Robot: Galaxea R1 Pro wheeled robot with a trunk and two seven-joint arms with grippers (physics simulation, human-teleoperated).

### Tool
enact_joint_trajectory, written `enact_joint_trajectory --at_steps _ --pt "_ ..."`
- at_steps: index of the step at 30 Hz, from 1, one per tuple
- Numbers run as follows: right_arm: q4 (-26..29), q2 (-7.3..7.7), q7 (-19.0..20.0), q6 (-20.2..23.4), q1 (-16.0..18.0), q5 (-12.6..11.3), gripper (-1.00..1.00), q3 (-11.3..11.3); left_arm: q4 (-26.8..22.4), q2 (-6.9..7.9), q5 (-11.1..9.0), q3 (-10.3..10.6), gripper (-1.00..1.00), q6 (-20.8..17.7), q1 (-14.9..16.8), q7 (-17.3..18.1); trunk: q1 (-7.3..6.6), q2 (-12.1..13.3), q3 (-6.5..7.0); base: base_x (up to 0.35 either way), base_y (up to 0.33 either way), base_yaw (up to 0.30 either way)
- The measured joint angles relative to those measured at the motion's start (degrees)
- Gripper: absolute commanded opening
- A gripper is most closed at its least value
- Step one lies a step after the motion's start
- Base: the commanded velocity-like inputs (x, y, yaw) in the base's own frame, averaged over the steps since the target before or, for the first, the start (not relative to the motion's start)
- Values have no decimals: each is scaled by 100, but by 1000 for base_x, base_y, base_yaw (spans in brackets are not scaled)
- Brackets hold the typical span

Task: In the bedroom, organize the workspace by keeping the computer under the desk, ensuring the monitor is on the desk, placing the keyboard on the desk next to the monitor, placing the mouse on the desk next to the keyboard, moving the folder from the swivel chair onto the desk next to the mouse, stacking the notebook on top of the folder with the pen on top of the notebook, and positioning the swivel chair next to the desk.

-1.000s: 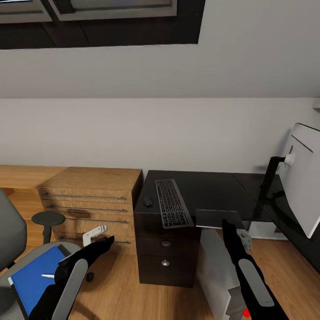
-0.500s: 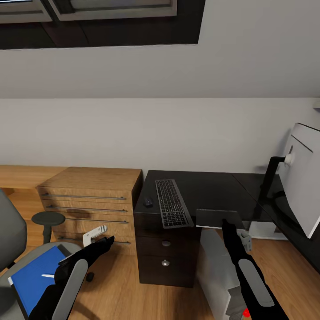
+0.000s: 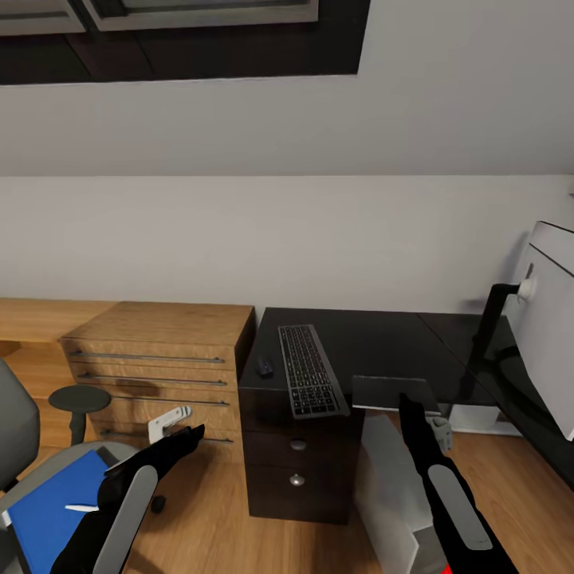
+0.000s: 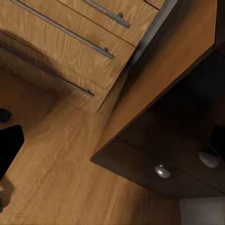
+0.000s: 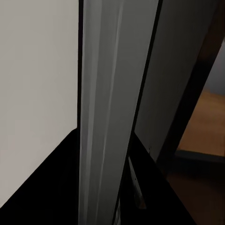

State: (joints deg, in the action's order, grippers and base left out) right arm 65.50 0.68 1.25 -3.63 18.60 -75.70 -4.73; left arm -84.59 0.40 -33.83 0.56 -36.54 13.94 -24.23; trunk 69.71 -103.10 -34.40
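Head view: desk (image 3: pixel 383 343), glossy black top, against the pale wall; keyboard (image 3: pixel 308 380) lying on it near the front edge, mouse (image 3: pixel 264 367) just beside the keyboard, toward the oak drawer cabinet (image 3: pixel 155 351). Monitor (image 3: pixel 550 327) at the right edge, pale back showing, on a black arm. Dark drawers with round silver knobs (image 3: pixel 297 462) under the desk's end; computer (image 3: pixel 395 494), light grey, on the floor beside them. Swivel chair (image 3: pixel 16 446) at lower left, blue folder (image 3: pixel 52 514) on its seat, white pen (image 3: pixel 81 507) on the folder. Left gripper (image 3: pixel 171 422) raised over the floor, holding nothing, opening unclear; right gripper (image 3: pixel 440 430) by the computer's top, holding the notebook. Left wrist view: oak cabinet drawers, dark drawer knobs (image 4: pixel 162 171). Right wrist view: grey page edge (image 5: pixel 105 108) of the notebook close up.
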Motion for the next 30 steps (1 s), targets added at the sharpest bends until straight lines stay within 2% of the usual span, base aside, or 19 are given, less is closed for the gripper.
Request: enact_joint_trajectory --at_steps 4,8,11,18,23,30 --pt "-41 70 -24 -36 0 33 -100 -34 -31 34 -26 -30 100 -27 0 3 0 0 0 33 0 0" --pt "-176 190 -149 -18 12 161 -100 -171 -15 -16 0 -50 100 -24 0 -3 0 0 0 0 0 0" --pt "-228 124 -91 -3 15 114 -100 -186 2 -33 21 -38 100 -26 0 -3 0 0 0 0 0 0" --pt "-317 189 110 -1 17 -110 -100 -375 19 -25 54 -17 100 -26 0 -3 0 0 0 0 0 0" --pt "-323 192 137 -4 17 -118 -100 -389 19 -24 61 -11 100 -27 0 -2 0 0 0 21 0 0" --pt "-331 193 145 -17 17 -121 -100 -401 19 -24 63 -8 100 -27 0 -2 -2 0 0 174 0 0"
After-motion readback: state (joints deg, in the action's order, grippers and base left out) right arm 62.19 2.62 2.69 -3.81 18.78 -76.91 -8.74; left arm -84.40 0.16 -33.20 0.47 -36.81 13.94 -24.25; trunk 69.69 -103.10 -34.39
